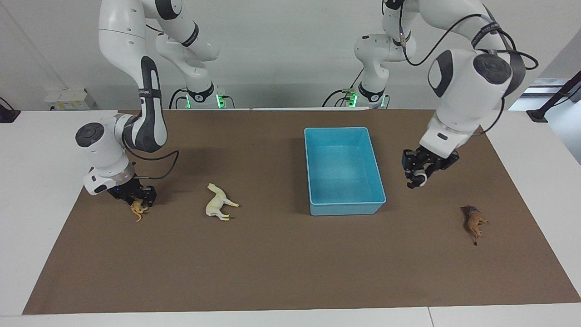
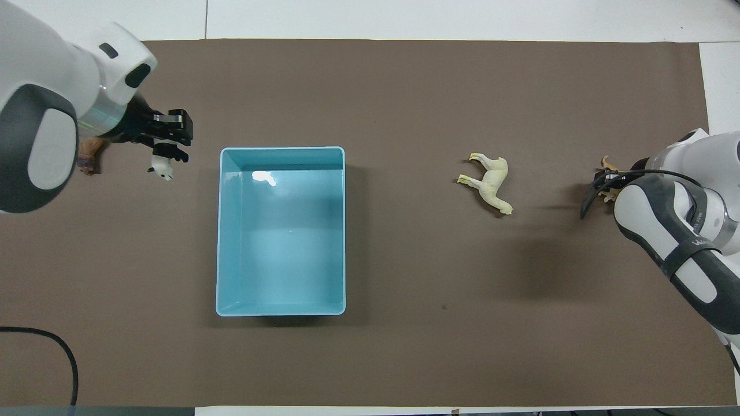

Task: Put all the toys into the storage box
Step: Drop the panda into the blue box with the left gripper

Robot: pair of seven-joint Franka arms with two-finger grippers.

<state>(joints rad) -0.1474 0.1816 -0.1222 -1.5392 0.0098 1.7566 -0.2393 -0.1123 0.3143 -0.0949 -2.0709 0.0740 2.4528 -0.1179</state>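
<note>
The light blue storage box stands empty mid-table and also shows in the overhead view. My left gripper is shut on the black-and-white panda and holds it in the air over the mat beside the box, toward the left arm's end; the overhead view shows the gripper and the panda. My right gripper is low on the orange tiger, which peeks past the arm in the overhead view. The cream horse lies on its side between the tiger and the box. The brown lion lies on the mat.
A brown mat covers the white table. From overhead the left arm hides most of the lion. A black cable lies at the mat's near corner by the left arm.
</note>
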